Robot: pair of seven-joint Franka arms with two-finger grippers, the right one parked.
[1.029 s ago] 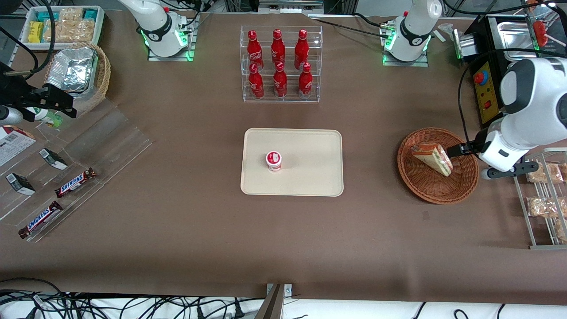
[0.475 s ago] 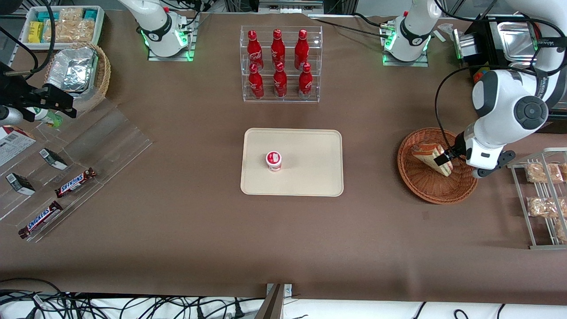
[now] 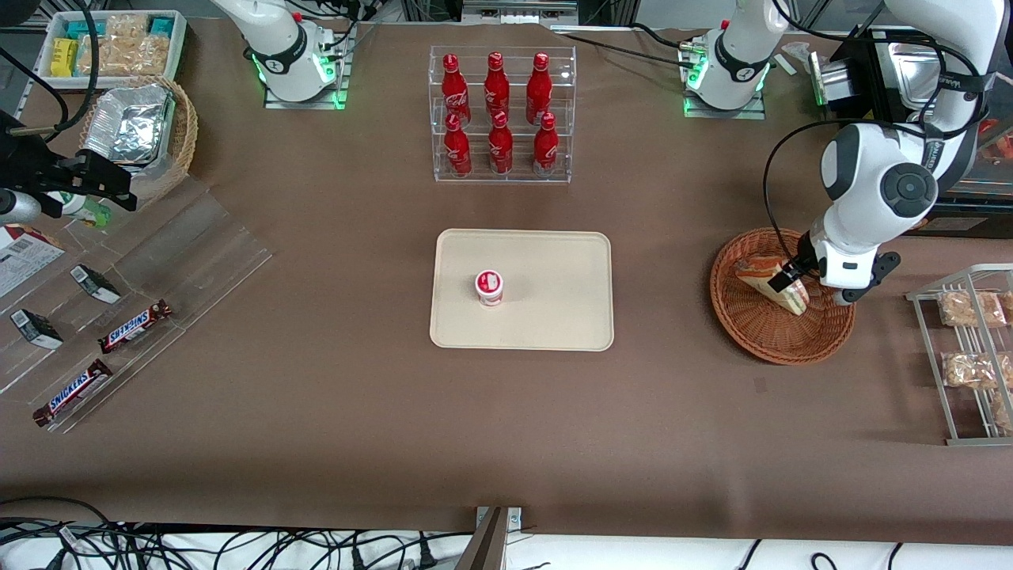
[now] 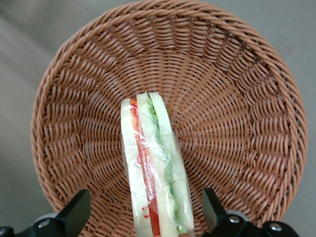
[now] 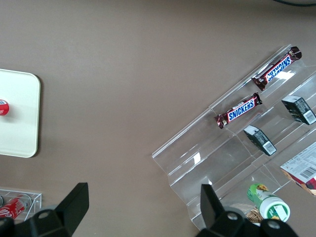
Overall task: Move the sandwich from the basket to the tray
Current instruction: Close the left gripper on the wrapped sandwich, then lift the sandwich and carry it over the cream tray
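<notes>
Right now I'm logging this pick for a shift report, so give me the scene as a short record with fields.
stage: pre-grasp, sandwich not yet lifted
sandwich: standing on edge in the basket
gripper: open, over the basket, one finger on each side of the sandwich, not touching it
tray: nearer the table's middle, apart from the basket
on tray: small red-and-white cup
farther from front camera than the tray: rack of red bottles

arm swung in | gripper (image 3: pixel 786 279) now over sandwich (image 3: pixel 772 283) | jaws straddling, apart
</notes>
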